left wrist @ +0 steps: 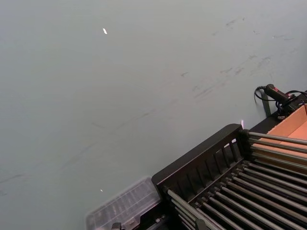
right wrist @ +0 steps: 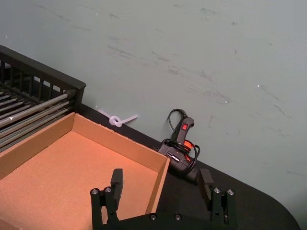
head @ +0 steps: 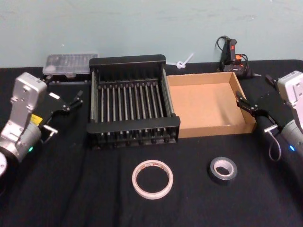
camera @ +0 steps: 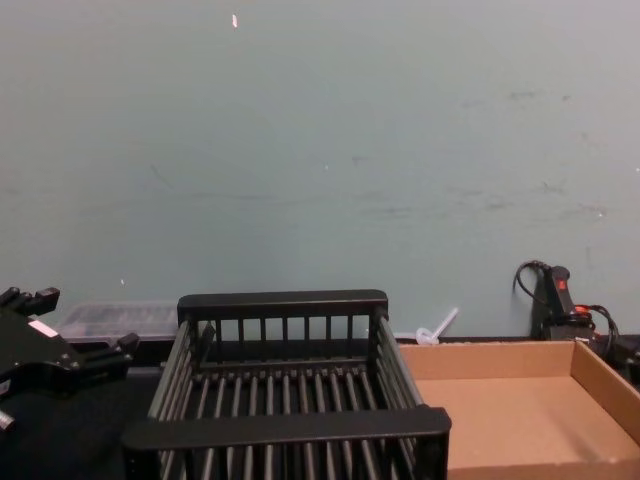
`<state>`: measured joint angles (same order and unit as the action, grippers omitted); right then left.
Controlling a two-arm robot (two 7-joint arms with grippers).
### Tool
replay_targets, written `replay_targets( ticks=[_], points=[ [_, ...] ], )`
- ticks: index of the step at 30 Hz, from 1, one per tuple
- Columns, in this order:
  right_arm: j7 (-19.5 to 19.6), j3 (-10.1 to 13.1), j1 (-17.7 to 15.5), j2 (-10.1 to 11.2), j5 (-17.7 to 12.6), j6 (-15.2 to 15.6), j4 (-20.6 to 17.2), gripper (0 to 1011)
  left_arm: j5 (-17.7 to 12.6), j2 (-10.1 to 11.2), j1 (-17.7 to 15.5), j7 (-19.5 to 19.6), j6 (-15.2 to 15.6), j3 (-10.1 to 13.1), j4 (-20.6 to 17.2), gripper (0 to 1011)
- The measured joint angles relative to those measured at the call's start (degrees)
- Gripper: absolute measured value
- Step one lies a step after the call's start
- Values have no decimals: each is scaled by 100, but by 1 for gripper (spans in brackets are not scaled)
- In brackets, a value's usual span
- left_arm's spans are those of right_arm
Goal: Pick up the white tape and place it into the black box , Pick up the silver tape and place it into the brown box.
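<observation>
Nearest the head camera, the white tape (head: 152, 179) lies flat on the black table (head: 71, 189), with the silver tape (head: 223, 170) lying flat well apart from it, on the side toward the right hand (head: 249, 115). Neither roll touches a hand or a box.

Behind the white tape stands the black box (head: 132, 127), and the brown box (head: 212, 126) sits touching its side, behind the silver tape. Both boxes hold nothing that can be seen.

At the table's left side the left hand (head: 67, 106) hovers beside the black box, well apart from the white tape, which lies nearer the robot and toward the right hand. Its 2 fingers are spread and grasp nothing.

On the opposite side the right hand hovers just beside the brown box's outer wall. In the right wrist view its 2 fingers (right wrist: 116, 180) stand released and apart, 1 over the box's corner and the other over the bare table, with nothing between them. From this hand the silver tape lies nearer the robot and toward the left hand.

Against the far wall, a clear plastic case (head: 69, 63) sits beyond the left hand, and a black tool with a red switch (head: 231, 57) sits beyond the right hand. A small white tie (head: 184, 62) lies behind the boxes.
</observation>
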<state>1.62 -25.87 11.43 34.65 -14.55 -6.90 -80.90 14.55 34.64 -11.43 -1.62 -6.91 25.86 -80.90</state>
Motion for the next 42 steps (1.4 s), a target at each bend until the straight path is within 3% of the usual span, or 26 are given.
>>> replay_targets(
  ticks=[12, 23, 42],
  points=[
    [0, 0, 0, 0, 0, 0, 0, 1002, 0, 0, -1, 0, 0, 0, 0, 1001],
    [-191, 166, -97, -115, -4, -34, -20, 1002, 0, 0, 0, 0, 0, 0, 0, 1001],
    [-415, 537, -795, -157, -287, 107, -759, 1002, 0, 0, 0, 0, 0, 0, 0, 1001]
  ],
)
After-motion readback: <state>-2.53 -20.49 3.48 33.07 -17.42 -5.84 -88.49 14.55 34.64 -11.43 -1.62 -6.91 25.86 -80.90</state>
